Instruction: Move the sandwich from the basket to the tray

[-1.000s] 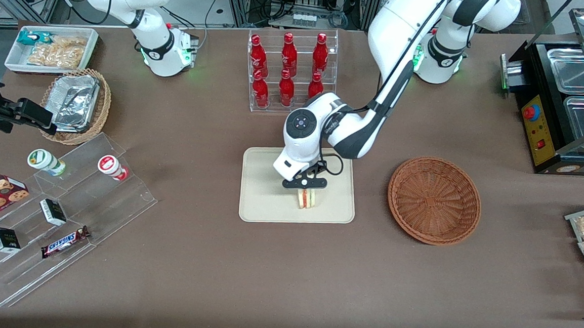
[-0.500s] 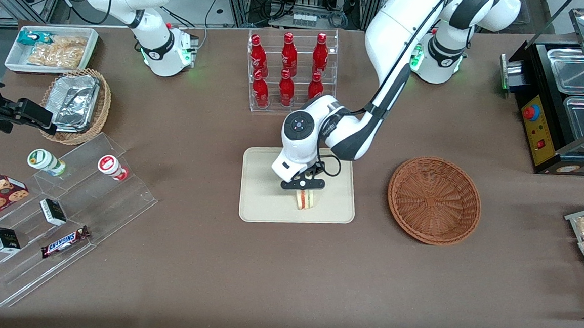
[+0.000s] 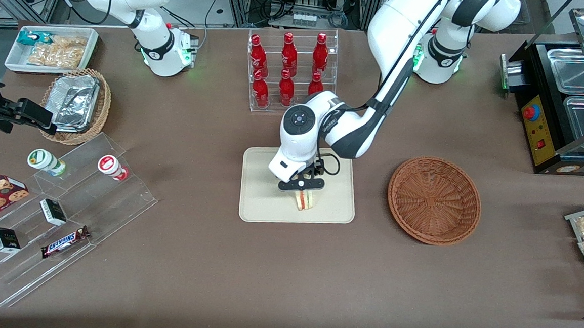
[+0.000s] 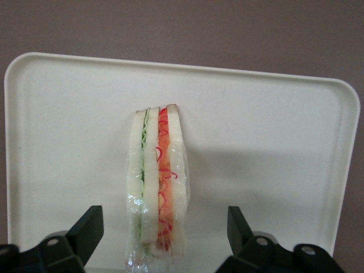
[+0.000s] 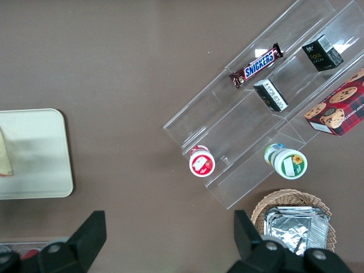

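The sandwich point(image 3: 305, 200) point(image 4: 158, 182), a wrapped wedge of white bread with red and green filling, stands on edge on the beige tray point(image 3: 264, 203) point(image 4: 267, 148). My gripper point(image 3: 302, 189) point(image 4: 164, 230) hovers just above the sandwich, open, with its black fingers point(image 4: 86, 230) spread wide on either side and touching nothing. The reddish-brown wicker basket point(image 3: 434, 199) sits beside the tray, toward the working arm's end of the table, with nothing in it.
A clear rack of red bottles point(image 3: 287, 70) stands farther from the front camera than the tray. A stepped acrylic shelf with snacks point(image 3: 55, 220) and a tan basket of foil containers point(image 3: 76, 104) lie toward the parked arm's end. A black appliance point(image 3: 559, 109) stands at the working arm's end.
The gripper has risen slightly off the sandwich and drifted a little toward the front camera. The sandwich stays put on the tray.
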Robot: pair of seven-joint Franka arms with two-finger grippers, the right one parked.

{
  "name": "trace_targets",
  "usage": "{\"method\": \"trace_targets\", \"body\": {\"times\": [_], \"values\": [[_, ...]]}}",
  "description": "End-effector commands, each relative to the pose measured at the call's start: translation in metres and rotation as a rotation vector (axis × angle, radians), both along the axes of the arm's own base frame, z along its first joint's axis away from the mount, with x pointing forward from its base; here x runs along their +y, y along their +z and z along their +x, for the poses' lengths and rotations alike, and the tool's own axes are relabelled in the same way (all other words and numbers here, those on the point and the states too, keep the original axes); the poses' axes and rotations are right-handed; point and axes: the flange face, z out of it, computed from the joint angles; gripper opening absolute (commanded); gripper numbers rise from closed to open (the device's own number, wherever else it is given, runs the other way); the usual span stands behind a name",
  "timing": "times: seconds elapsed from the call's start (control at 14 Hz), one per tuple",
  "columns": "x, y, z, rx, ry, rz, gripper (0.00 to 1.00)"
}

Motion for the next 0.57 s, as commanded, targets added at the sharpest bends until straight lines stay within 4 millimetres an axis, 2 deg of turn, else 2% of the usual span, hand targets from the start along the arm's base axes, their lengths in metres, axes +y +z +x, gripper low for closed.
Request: {"method": "trace_targets", "body": {"times": [0.0,0.14,0.29,0.36,0.5], "values": [[0.009,0.038,-0.003,-0.004,0.016,0.017,1.00],[0.032,0.063,0.006,0.001,0.057,0.059,1.00],[0.066,0.079,0.026,0.016,0.203,0.108,1.00],[0.079,0.091,0.030,0.013,0.208,0.110,1.00],[0.136,0.100,0.049,0.067,0.179,0.136,1.00]]}}
